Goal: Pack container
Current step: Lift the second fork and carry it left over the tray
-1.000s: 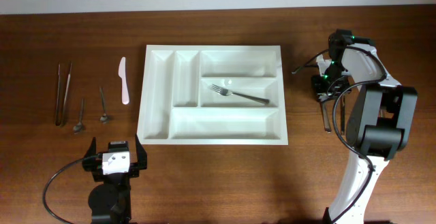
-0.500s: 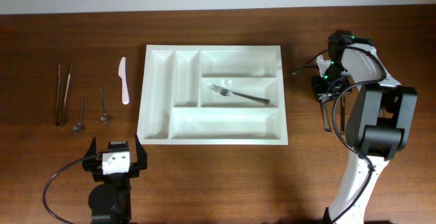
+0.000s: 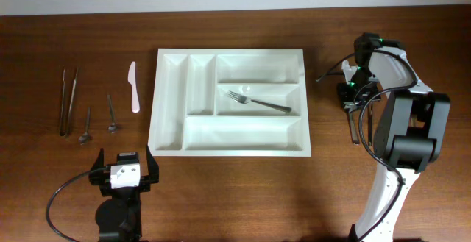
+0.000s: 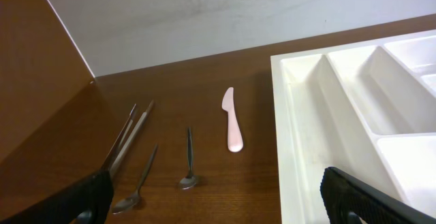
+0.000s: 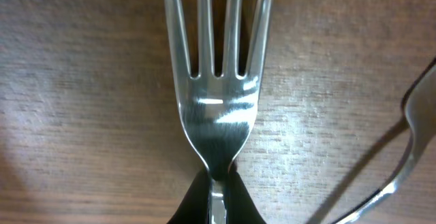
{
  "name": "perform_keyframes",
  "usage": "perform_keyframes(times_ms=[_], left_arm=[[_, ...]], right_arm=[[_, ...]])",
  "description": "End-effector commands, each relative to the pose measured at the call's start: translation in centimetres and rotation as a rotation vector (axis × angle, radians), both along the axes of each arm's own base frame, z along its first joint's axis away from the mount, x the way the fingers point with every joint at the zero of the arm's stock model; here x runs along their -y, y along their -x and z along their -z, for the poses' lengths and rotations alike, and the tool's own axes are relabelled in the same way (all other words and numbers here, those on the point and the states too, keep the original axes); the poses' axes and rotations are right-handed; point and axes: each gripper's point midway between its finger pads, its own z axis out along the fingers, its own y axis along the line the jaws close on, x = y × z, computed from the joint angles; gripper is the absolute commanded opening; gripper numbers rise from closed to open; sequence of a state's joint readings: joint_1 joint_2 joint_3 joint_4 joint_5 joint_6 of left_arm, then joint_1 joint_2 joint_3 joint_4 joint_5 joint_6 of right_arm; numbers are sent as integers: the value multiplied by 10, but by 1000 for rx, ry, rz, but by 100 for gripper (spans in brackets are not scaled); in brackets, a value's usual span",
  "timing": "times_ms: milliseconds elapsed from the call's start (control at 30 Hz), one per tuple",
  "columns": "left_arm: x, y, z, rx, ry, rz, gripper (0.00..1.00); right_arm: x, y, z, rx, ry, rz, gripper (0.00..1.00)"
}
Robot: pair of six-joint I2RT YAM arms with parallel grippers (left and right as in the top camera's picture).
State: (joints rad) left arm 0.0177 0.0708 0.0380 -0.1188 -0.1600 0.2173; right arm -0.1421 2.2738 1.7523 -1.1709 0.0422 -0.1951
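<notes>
The container, a large white cutlery tray, lies mid-table, with its far left corner in the left wrist view. One metal fork lies in its middle long compartment. My right gripper is down at the table right of the tray, shut on the neck of a second metal fork, tines pointing away. My left gripper is open and empty near the front edge, left of the tray; its finger pads frame the wrist view.
Left of the tray lie a white plastic knife, two small spoons and a pair of long tongs or chopsticks. More cutlery lies beside the right gripper; a curved metal piece shows at the right.
</notes>
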Motion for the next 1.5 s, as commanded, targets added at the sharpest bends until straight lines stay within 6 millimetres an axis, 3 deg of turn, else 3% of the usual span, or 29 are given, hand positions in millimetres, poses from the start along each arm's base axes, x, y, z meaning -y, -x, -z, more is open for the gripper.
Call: perform_keyframes(times_ms=[0,167,300,567,1033,1267,1467], left_arm=[[3,0,0,4,-7,16,99],[3,0,0,4,-7,16,99],[3,0,0,4,-7,16,99],[3,0,0,4,-7,16,99],[3,0,0,4,-7,16,99],[3,0,0,4,-7,16,99],[3,0,0,4,-7,16,99]], right_arm=[[4,-16,-15,37,26,-18,4],[-1,-33,-42,84,21,-92,4],[-19,-47,-72,125,16,-198,4],[-88,-66,-117,212,-2,-495,4],[-217,-47,-122,227,-30,-1027,11],[-246,-38,-122,232,-39,-1133,6],[-241,-43,-123,244,-19,-1098,7]])
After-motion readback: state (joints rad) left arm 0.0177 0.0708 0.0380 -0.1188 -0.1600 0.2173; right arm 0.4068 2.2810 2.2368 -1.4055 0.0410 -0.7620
